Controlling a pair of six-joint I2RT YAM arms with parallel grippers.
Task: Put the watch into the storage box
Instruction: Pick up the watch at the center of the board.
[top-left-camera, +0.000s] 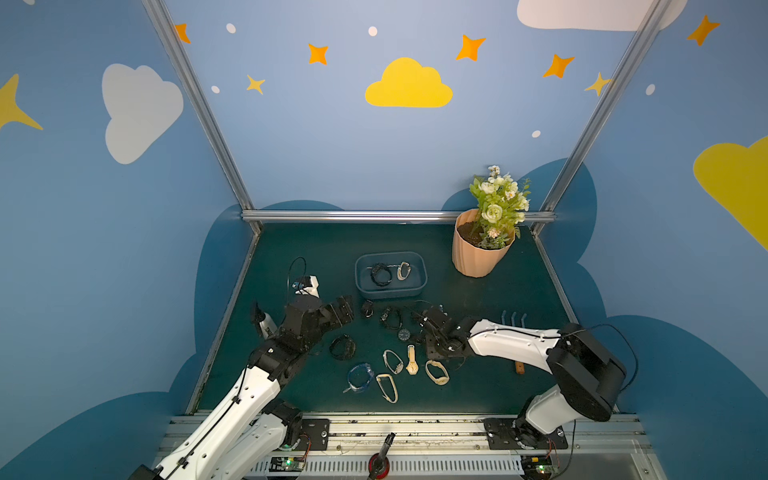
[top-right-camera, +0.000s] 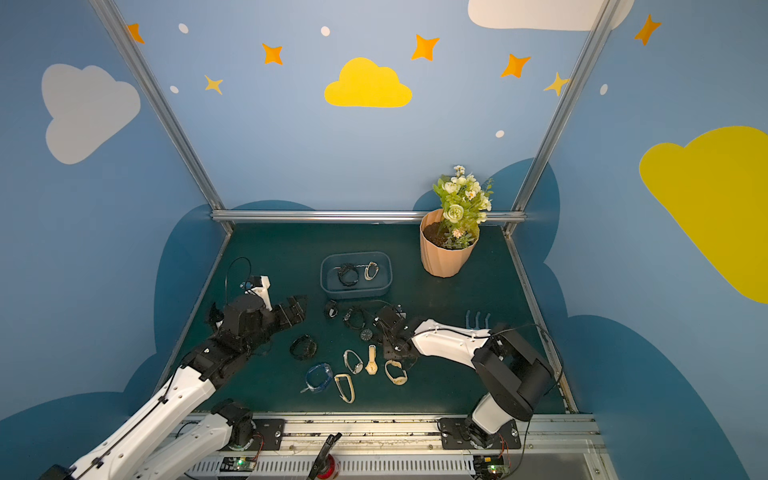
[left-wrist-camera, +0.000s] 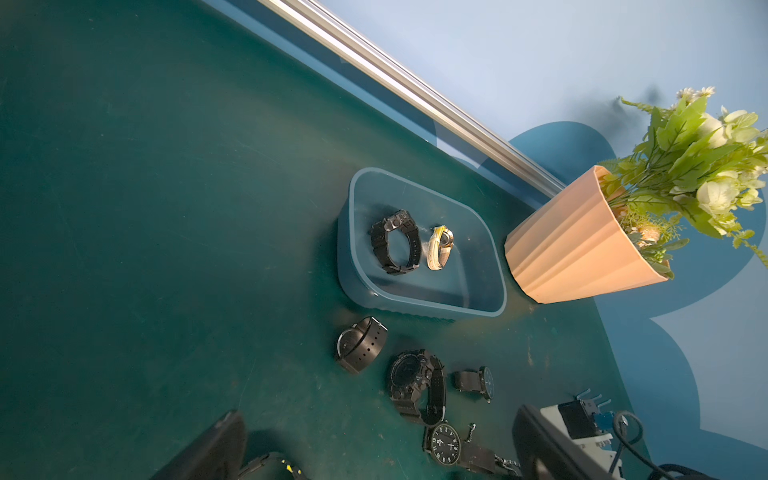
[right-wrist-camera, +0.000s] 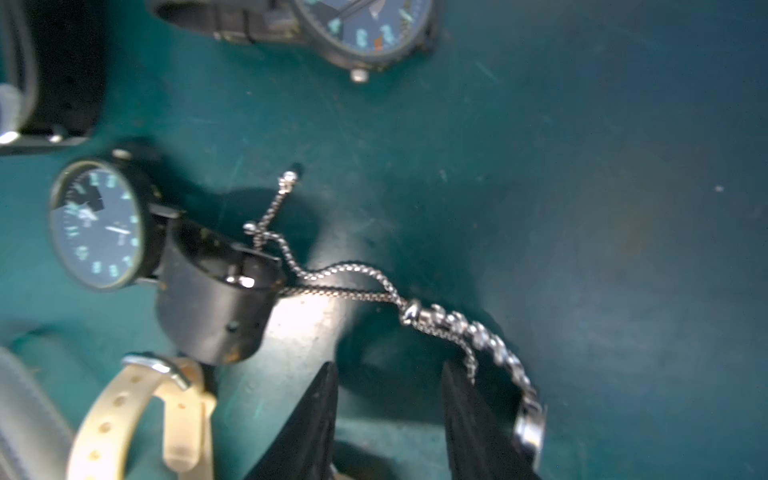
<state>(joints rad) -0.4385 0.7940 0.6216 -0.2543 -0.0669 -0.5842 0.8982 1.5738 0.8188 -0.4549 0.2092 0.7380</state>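
Presently the right hand (right-wrist-camera: 388, 368) stands half-open, empty, chain watch (right-wrist-camera: 478, 336) at its finger's outer edge; left hand (top-left-camera: 347, 309) wide-open

White arm shells (top-left-camera: 511, 341), bulky black joints (top-left-camera: 582, 374).

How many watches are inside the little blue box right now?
2. A black watch lies near the middle of the storage box. A cream-strapped watch sits right beside it, on the side nearer the flowerpot. Nothing looks hidden in there.
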